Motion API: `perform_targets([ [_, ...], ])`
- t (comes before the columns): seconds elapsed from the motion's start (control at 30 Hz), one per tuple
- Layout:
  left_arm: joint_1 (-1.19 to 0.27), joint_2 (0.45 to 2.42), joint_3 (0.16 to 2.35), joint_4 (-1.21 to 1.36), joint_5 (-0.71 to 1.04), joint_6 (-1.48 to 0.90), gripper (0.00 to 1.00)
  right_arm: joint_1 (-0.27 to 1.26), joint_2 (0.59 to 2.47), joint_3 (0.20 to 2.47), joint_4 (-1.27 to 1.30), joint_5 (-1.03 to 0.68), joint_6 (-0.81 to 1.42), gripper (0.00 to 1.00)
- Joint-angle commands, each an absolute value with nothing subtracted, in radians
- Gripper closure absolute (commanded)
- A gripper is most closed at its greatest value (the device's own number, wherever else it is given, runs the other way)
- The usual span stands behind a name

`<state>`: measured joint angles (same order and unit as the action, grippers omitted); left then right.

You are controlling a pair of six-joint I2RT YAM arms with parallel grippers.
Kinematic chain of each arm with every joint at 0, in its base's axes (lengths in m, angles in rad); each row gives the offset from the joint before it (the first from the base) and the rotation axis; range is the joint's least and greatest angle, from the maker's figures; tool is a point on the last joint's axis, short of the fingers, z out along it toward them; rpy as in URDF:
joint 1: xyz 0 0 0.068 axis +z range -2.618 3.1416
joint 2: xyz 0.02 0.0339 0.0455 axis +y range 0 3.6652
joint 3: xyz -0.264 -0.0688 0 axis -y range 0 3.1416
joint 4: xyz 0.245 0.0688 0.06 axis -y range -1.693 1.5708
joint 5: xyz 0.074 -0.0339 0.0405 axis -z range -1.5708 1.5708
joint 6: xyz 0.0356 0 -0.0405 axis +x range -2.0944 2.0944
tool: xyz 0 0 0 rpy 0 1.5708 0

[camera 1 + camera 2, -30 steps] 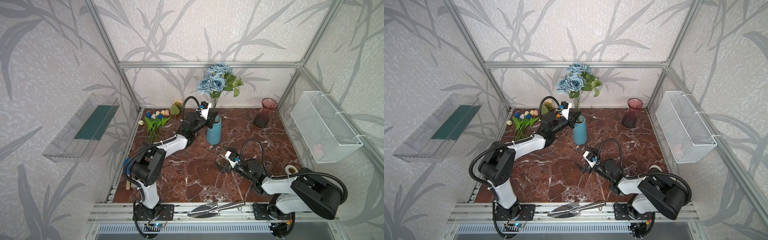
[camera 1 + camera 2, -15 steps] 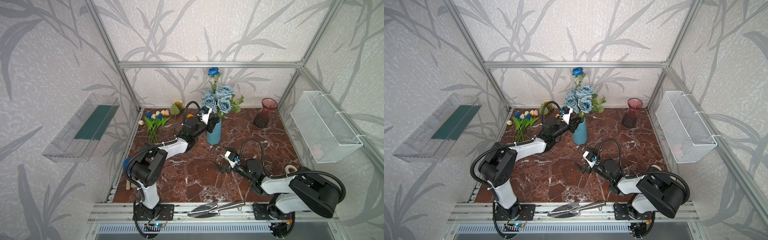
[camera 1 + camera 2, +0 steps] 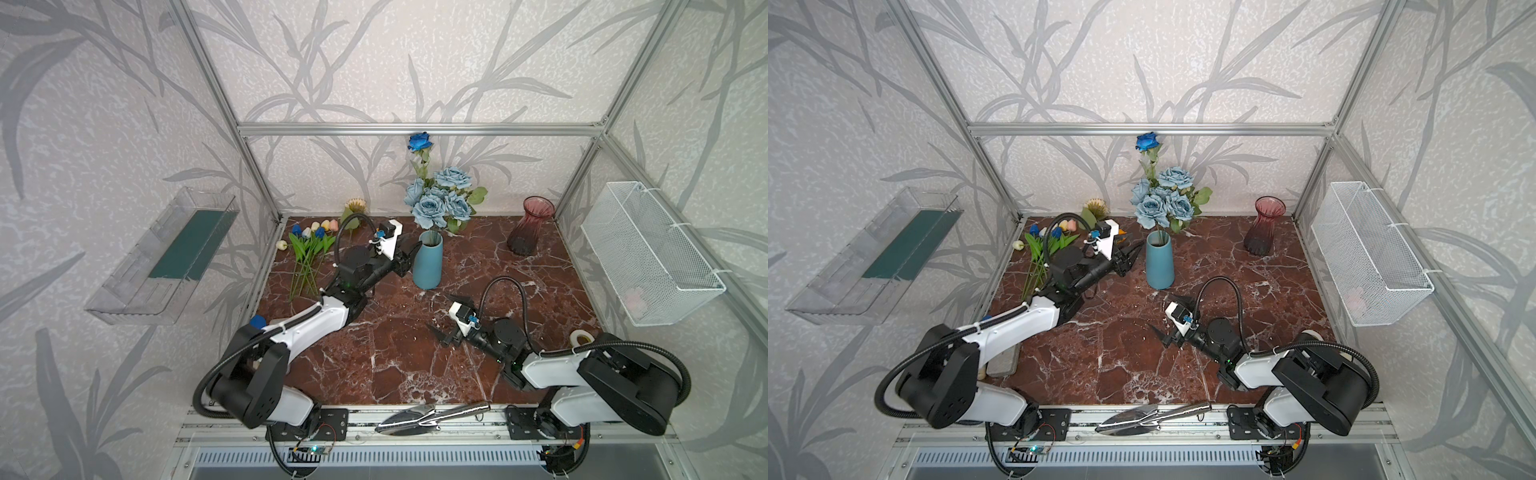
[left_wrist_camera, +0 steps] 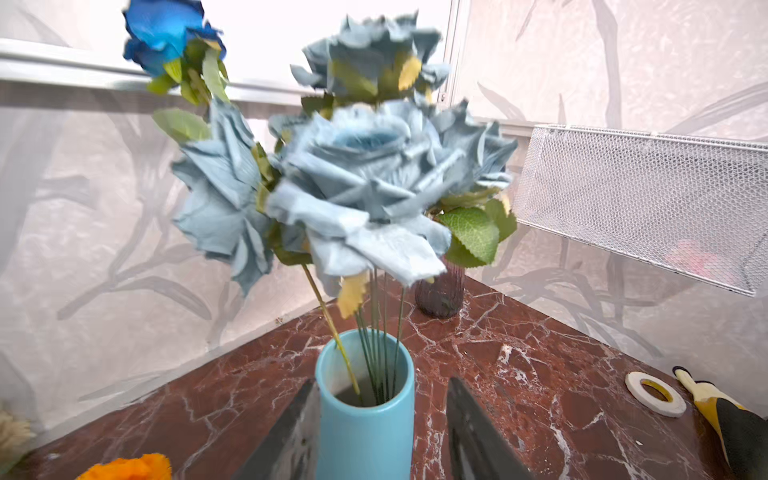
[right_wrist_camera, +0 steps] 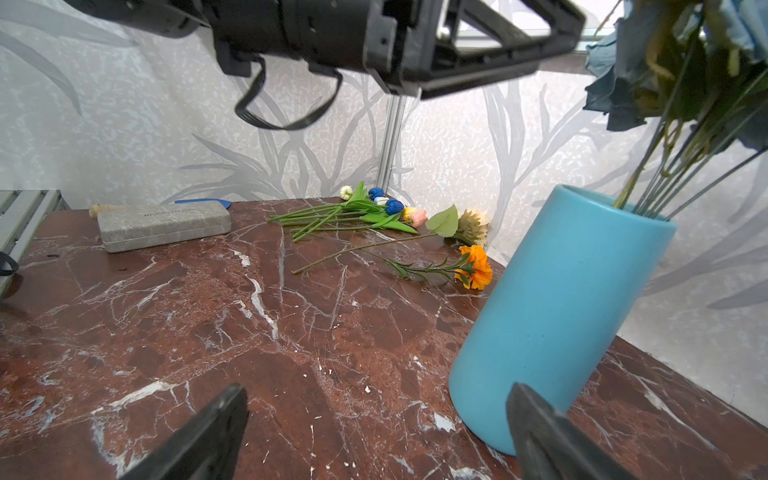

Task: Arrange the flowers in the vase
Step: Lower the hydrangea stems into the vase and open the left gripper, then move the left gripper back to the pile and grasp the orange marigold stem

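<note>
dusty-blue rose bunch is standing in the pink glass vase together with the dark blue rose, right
Not quite: the dusty-blue rose bunch stands with the dark blue rose in the blue vase, not the pink glass vase. Both top views show it.

Two vases [image 3: 428, 262], one marigold [image 5: 476, 268], one trowel [image 3: 428, 417]

Matt blue vase [image 3: 428, 262], glossy marble tabletop [image 3: 395, 365]

Leaf-pattern walls [image 3: 374, 62], aluminium frame [image 3: 332, 129], red marble tabletop [image 3: 395, 357].
</note>
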<state>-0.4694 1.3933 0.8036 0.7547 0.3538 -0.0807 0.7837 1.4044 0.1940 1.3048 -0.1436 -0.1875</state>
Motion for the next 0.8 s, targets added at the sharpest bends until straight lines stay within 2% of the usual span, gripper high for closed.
perform_targets([
  [0.0,-0.379,1.338,0.755,0.721,0.355,-0.103,0.5,0.79,1.381,0.202,1.316,-0.158,-0.178,0.02],
  [0.1,-0.27,1.328,0.701,0.734,0.277,-0.193,0.5,0.79,1.366,0.209,1.285,-0.154,-0.179,0.02],
  [0.2,-0.23,1.334,0.724,0.605,0.239,-0.161,0.5,0.79,1.361,0.213,1.276,-0.145,-0.179,0.02],
  [0.37,-0.21,1.448,0.903,0.269,0.087,-0.13,0.47,0.79,1.378,0.211,1.299,-0.141,-0.175,0.02],
  [0.53,-0.207,1.619,1.148,-0.097,0.039,-0.002,0.48,0.79,1.403,0.206,1.34,-0.149,-0.171,0.03],
  [0.77,-0.206,1.832,1.431,-0.449,-0.093,0.032,0.48,0.79,1.394,0.199,1.344,-0.155,-0.169,0.03],
])
